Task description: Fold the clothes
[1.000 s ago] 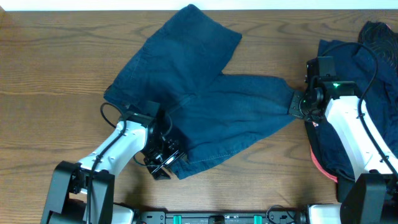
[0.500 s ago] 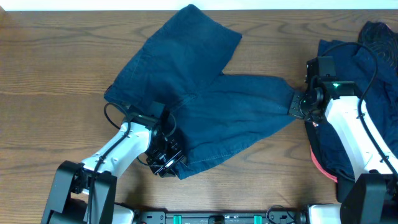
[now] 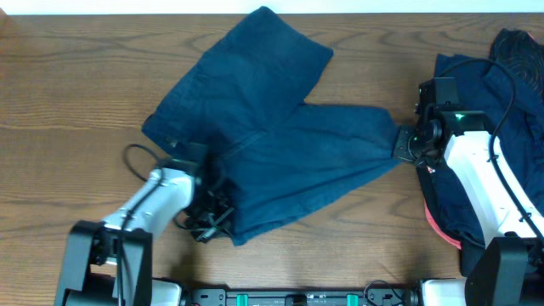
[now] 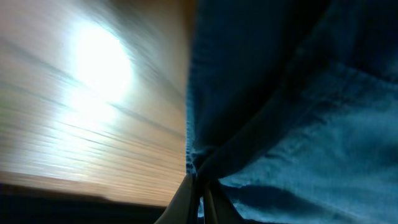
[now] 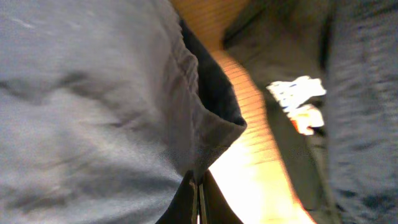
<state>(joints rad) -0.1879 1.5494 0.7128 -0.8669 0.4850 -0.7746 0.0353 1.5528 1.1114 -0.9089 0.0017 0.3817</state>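
Barely begun, I'd say; the shorts [image 3: 280,144] stretch unfolded between both grippers; left gripper [image 3: 219,223] clamped on one edge; right gripper [image 3: 398,143] pinching the opposite corner; other clothes [image 3: 518,93] heaped behind it, untouched.

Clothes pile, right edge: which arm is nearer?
Right. The right arm is over the pile; the left arm is across the shorts, far from it.

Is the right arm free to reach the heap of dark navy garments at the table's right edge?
Probably not yet: the right gripper is shut on a corner of the dark navy cloth shorts. The heap lies right beside it.
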